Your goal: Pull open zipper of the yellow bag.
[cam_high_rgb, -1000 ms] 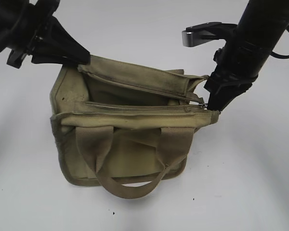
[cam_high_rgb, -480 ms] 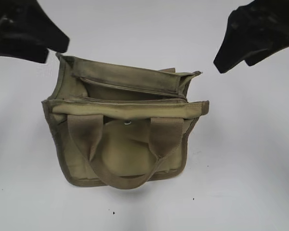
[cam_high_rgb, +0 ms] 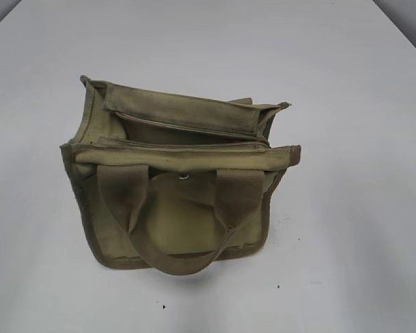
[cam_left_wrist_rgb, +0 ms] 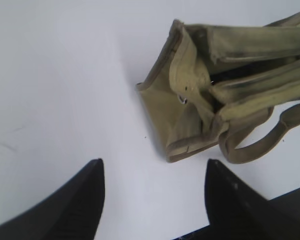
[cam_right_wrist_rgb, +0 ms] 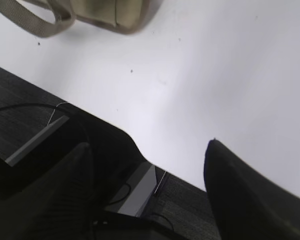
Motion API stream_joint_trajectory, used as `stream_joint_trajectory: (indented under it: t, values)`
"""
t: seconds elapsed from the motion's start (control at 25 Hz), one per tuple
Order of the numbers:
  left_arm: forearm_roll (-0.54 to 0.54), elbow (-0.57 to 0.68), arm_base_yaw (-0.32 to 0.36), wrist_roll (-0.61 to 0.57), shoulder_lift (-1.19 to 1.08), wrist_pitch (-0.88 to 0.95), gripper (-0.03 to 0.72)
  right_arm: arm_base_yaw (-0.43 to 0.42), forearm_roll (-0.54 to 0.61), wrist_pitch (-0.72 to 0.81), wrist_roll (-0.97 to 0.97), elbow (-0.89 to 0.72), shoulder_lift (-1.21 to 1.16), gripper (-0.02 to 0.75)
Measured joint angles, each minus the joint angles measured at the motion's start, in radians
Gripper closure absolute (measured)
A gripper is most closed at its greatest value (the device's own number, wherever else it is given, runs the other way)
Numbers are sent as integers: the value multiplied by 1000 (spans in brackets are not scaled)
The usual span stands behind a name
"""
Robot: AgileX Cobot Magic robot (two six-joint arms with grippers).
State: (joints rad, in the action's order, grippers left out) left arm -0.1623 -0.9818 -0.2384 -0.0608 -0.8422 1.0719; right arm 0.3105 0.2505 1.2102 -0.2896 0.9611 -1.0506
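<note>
The yellow bag (cam_high_rgb: 180, 173) is seen standing at the table's (cam_high_rgb: 347, 208) middle with its zipper (cam_high_rgb: 187, 126) apparently parted and the top gaping, so the task is judged done, while the left gripper (cam_left_wrist_rgb: 152, 192) and right gripper (cam_right_wrist_rgb: 147, 185) are spread, empty, well apart from it.

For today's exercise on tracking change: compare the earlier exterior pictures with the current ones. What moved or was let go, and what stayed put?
Both arms let go and pulled back out of the exterior view. The left gripper and right gripper now hang open over the white table, away from the yellow bag. Freed, the bag settled slightly leftward, and a silver stud now shows. Its zipper stays open, handles still drooping forward.
</note>
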Motion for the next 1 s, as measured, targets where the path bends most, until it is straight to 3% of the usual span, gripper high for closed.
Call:
stream_joint_trajectory:
  t: [0.28, 0.56, 0.8, 1.0]
  values:
    - [154, 262, 0, 131, 438, -6, 203, 0, -45, -33, 16, -303, 432, 203]
    - [213, 370, 0, 86, 747, 29, 203, 0, -78, -39, 29, -431, 796, 202]
    - [216, 459, 0, 22, 826, 3, 203, 0, -82, -90, 29, -466, 918, 202]
    - [209, 464, 0, 17, 826, -7, 203, 0, -85, -112, 29, -475, 918, 202]
